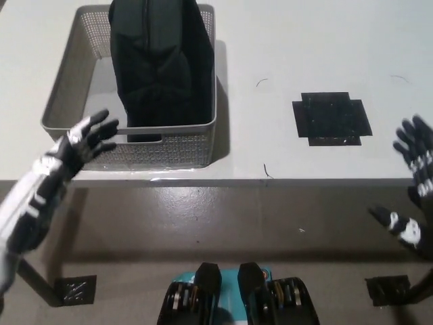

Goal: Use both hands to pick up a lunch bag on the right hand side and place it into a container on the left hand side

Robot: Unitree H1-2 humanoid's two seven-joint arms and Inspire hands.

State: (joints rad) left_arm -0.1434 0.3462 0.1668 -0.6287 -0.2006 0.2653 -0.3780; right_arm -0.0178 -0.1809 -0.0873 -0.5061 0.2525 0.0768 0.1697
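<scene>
The black lunch bag (161, 64) stands upright inside the grey perforated container (62, 108) at the table's left, filling its right half. My white left hand (78, 145) hovers open in front of the container's near left corner, fingers spread, holding nothing. My black right hand (414, 186) is open at the picture's right edge, past the table's front edge, fingers apart and empty.
A black tape mark (331, 117) lies on the white table (270, 54) at the right. The table's front edge (270, 180) runs across the middle; below it are the floor and black table feet (74, 288).
</scene>
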